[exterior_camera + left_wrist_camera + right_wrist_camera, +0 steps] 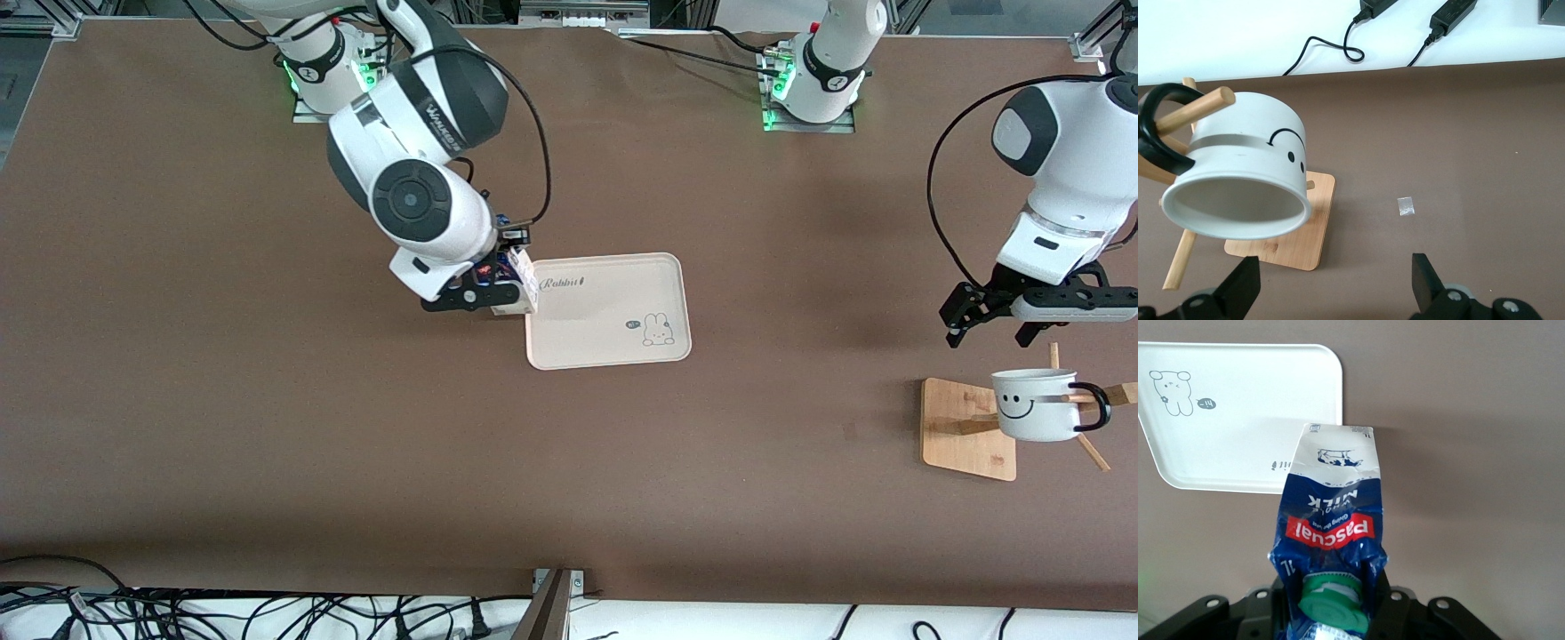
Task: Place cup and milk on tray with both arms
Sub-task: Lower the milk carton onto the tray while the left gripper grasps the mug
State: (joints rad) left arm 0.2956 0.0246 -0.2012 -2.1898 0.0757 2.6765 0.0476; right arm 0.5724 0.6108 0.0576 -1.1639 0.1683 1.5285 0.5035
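Only in the right wrist view: green cap (1331, 603) on milk (1331, 520), clamped by right gripper (484, 289) over tray (613, 351) edge. Left gripper (996, 324) wide open above cup (1036, 404).

The tray (622, 311) has a bare floor, with open brown table (267, 444) on every side but the one toward the right arm's end. There the right gripper (484, 293), clamped on the milk carton (523, 283), hangs over the rim. The wide stretch between the tray and the wooden stand (965, 427) is unobstructed. At the stand, wooden pegs (1195, 113) stick out around the hanging smiley mug (1034, 404) (one runs through its handle). The left gripper (996, 322), fingers spread, hangs above the mug.
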